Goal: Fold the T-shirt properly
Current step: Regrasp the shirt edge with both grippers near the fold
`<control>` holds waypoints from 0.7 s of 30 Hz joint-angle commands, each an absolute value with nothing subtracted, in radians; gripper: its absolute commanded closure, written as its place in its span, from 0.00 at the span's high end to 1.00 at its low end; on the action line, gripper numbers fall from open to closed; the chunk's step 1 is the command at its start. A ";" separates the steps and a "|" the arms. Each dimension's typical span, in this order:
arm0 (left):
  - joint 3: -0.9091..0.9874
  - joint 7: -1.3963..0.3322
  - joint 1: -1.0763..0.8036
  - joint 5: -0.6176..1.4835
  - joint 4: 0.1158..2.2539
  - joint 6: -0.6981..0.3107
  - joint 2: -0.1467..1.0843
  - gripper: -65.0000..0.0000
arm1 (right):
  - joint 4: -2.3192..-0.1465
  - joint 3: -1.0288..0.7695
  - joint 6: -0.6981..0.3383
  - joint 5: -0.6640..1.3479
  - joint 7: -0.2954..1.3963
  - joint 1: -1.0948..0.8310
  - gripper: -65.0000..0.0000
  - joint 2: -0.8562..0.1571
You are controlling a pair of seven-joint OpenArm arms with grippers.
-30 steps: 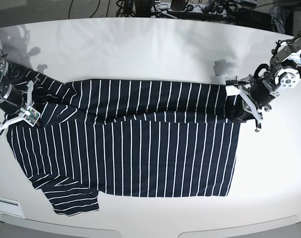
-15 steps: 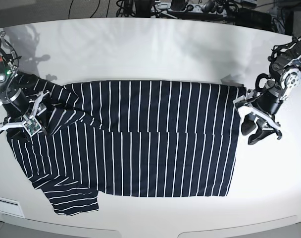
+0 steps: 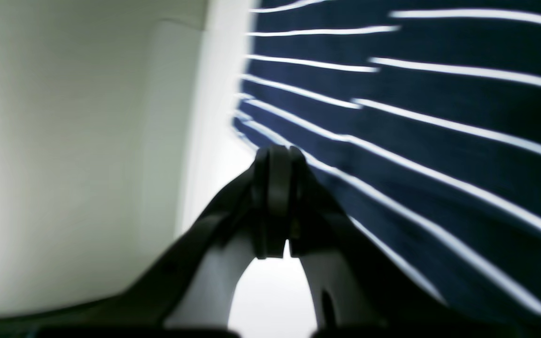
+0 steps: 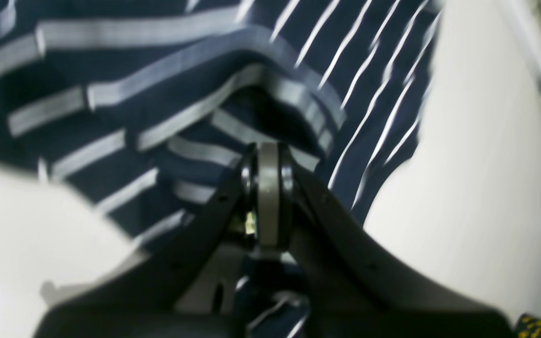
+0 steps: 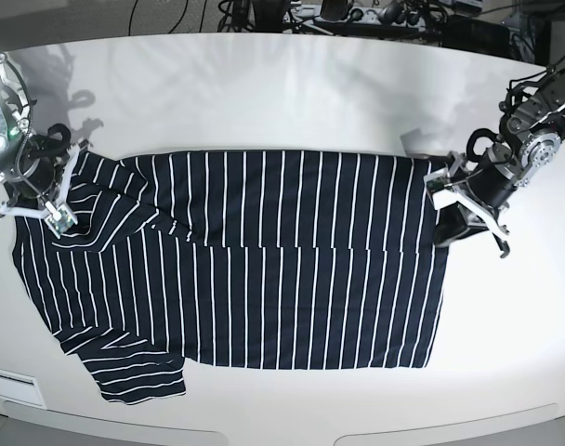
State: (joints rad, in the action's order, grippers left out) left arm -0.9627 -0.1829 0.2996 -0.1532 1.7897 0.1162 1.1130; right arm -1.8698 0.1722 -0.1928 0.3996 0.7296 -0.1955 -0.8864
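The T-shirt, dark navy with thin white stripes, lies flat across the white table with its far half folded over toward me. In the base view my left gripper sits at the shirt's right edge. The left wrist view shows this gripper shut, with the striped cloth running up to its tips. At the shirt's left shoulder my right gripper is also shut. From the right wrist view, rumpled cloth arches around that gripper's closed tips.
The white table stretches bare behind the shirt. Cables and equipment line the far edge. One sleeve lies close to the table's front edge, near a white label.
Both grippers opened wide half a second ago and have shut again. The left one came back in to the shirt's right edge. The right one moved toward the back.
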 commanded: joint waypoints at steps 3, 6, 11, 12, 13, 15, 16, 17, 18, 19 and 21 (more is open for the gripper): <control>-0.952 -0.172 0.334 -0.104 1.793 0.056 1.098 0.00 | -1.882 0.158 -0.199 0.404 0.699 -0.227 0.00 -0.908; -0.952 -0.172 0.364 -0.062 1.763 -0.013 1.045 0.00 | -1.858 0.158 -0.190 0.400 0.666 -0.248 0.00 -0.899; -0.952 -0.173 0.396 -0.043 1.658 -0.053 0.943 0.00 | -1.676 0.158 -0.236 0.385 0.558 -0.240 0.00 -0.839; -0.952 -0.173 0.397 -0.043 1.639 -0.053 0.930 0.00 | -1.637 0.158 -0.257 0.384 0.557 -0.232 0.00 -0.825; -0.952 -0.173 0.396 -0.043 1.627 -0.055 0.922 0.00 | -1.601 0.158 -0.282 0.380 0.558 -0.220 0.00 -0.813; -0.952 -0.174 0.396 -0.043 1.615 -0.075 0.917 0.00 | -1.542 0.158 -0.306 0.332 0.560 -0.200 0.00 -0.803; -0.952 -0.178 0.396 -0.043 1.615 -0.088 0.920 0.00 | -1.524 0.158 -0.303 0.308 0.561 -0.193 0.00 -0.805; -0.952 -0.180 0.395 -0.043 1.615 -0.102 0.925 0.00 | -1.514 0.158 -0.292 0.287 0.561 -0.188 0.00 -0.810; -0.952 -0.180 0.394 -0.043 1.615 -0.115 0.934 0.00 | -1.514 0.158 -0.270 0.271 0.561 -0.188 0.00 -0.817; -0.952 -0.180 0.393 -0.043 1.617 -0.127 0.942 0.00 | -1.514 0.158 -0.252 0.265 0.562 -0.188 0.00 -0.826; -0.952 -0.180 0.393 -0.043 1.619 -0.167 0.962 0.00 | -1.517 0.157 -0.242 0.266 0.575 -0.188 0.00 -0.839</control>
